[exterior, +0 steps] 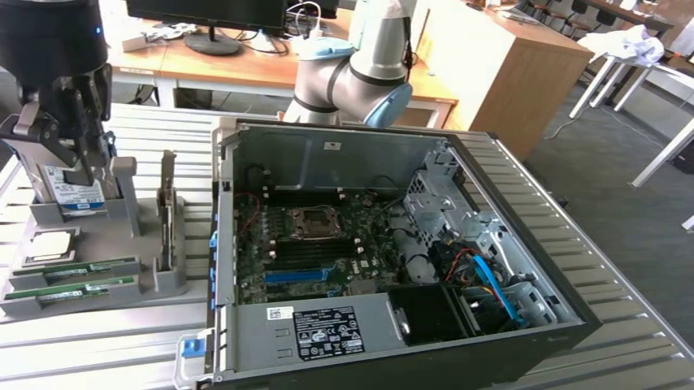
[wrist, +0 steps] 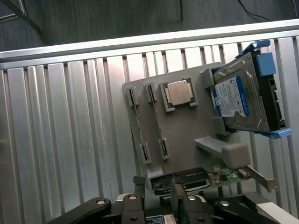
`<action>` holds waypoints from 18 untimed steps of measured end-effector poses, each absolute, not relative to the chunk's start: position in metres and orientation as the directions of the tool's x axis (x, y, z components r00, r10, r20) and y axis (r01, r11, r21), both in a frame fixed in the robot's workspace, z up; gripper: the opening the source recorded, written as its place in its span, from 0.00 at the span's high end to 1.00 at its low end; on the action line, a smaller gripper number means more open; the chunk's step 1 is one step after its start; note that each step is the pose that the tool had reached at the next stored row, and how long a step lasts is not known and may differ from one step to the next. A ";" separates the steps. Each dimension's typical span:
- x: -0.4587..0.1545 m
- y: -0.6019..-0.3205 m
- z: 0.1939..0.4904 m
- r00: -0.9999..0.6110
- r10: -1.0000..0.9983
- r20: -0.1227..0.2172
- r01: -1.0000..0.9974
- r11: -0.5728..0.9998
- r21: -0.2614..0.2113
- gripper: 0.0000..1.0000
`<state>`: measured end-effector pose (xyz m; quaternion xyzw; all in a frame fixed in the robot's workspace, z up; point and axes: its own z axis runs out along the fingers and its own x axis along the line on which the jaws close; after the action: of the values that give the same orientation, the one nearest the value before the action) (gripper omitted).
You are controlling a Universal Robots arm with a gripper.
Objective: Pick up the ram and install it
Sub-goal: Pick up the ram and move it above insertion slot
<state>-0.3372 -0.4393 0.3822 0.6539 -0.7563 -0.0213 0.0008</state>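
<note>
The tool (exterior: 67, 162) hangs over a grey holder (exterior: 152, 280) that lies on the slatted metal counter (exterior: 97, 341), close to the counter's edge on the exterior view's left. Its fingers (wrist: 139, 189) stand apart in the wrist view, released, with nothing gripped between them.

The ram (exterior: 78, 270) is lying on its long edge in a slot of the holder, at the end of the holder nearest the counter's front edge in the exterior view. A second green stick (exterior: 67, 291) lies in the slot just beside it, parallel to it. In the wrist view the ram (wrist: 156, 120) and the second stick (wrist: 138, 122) appear as two thin lines running side by side across the holder (wrist: 187, 135). The tool is well apart from both of them.

A square processor chip (exterior: 49, 245) lies flat in the holder between the sticks and a silver hard drive (exterior: 74, 195) with a blue and white label, which stands upright in a bracket at the holder's far end. In the exterior view the tool is directly in front of the drive's upper part. A dark expansion card (exterior: 168, 210) stands on edge along the side of the holder that faces the open computer case (exterior: 325, 154). The case takes up the middle of the counter, motherboard (exterior: 314, 244) exposed
</note>
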 end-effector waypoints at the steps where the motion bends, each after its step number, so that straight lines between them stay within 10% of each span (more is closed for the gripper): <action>1: -0.337 -0.439 0.382 -0.145 -0.989 -0.027 -0.989 0.144 0.033 0.64; 18: -0.342 -0.439 0.377 -0.145 -0.989 -0.027 -0.989 0.144 0.033 0.64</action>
<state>-0.3419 -0.4395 0.3771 0.6539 -0.7563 -0.0213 0.0008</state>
